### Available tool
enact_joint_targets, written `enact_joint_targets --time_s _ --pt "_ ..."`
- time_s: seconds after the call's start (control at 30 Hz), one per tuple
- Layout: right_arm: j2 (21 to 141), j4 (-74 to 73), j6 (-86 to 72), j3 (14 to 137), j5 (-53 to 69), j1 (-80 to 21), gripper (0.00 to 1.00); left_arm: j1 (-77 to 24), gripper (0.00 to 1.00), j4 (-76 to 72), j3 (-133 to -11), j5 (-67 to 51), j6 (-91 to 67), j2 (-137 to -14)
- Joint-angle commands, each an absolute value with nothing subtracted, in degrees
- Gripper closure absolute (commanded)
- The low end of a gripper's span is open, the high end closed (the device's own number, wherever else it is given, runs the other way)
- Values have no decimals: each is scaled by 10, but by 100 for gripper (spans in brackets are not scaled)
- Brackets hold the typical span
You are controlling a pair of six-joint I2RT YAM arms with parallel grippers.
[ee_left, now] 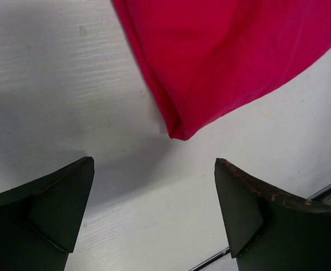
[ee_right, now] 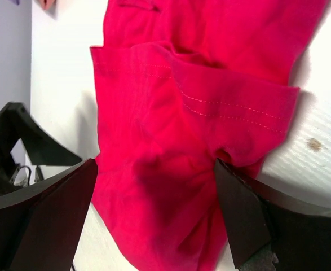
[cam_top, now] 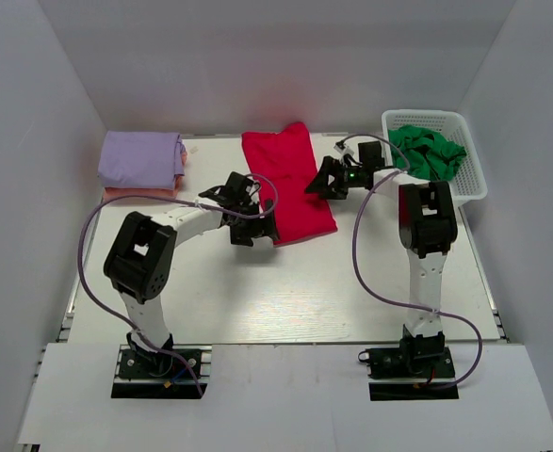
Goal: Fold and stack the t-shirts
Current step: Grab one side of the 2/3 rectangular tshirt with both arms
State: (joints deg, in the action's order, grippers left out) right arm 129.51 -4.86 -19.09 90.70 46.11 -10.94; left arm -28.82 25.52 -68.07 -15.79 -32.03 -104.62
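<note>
The left claw [ee_left: 154, 164] hangs wide open with nothing in it. Its wrist view shows bare surface [cam_top: 285, 301] between the two fingers. The near corner of the red t-shirt [cam_top: 288, 184] lies just beyond them at 12 o'clock, not touching. The right claw [ee_right: 154, 164] is also spread wide and has not closed. It is low over the red cloth, which fills the gap between its fingers, and a bunched fold lies against the finger at 3 o'clock. From above, the two claws flank the shirt's near half, the left at 8 o'clock of it and the right at 3 o'clock.

The red shirt lies as a long narrow strip running from mid-surface toward 12 o'clock. I judge that its sides are already turned in and the crosswise folds are yet to come. At 10 o'clock of the surface a lavender t-shirt [cam_top: 139, 155] sits folded on a peach-orange t-shirt [cam_top: 135, 193], only the edges of which show. That makes two shirts that look finished and stacked.

At 2 o'clock the white basket [cam_top: 471, 160] holds a green t-shirt [cam_top: 429, 151], crumpled and unfolded, and nothing else shows inside it. Left to do, as I read it: finish and stack the red shirt, then take out, fold and stack the green one.
</note>
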Motion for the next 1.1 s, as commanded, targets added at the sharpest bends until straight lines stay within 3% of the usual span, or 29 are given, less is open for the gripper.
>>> enact_joint_targets --time_s 0.0,0.33,0.73,1.07 --pt "1295 -42 -185 866 468 -115 10 -295 3 256 -710 -158 -324 -1050" --pt "1161 1 -187 692 420 -153 10 -295 6 275 -626 -105 -324 -973" --pt "1000 -84 -167 681 333 -163 10 -284 6 224 -567 -118 -313 -938" --pt "937 -99 -204 506 284 -164 10 -290 19 212 -552 -111 -301 -970"
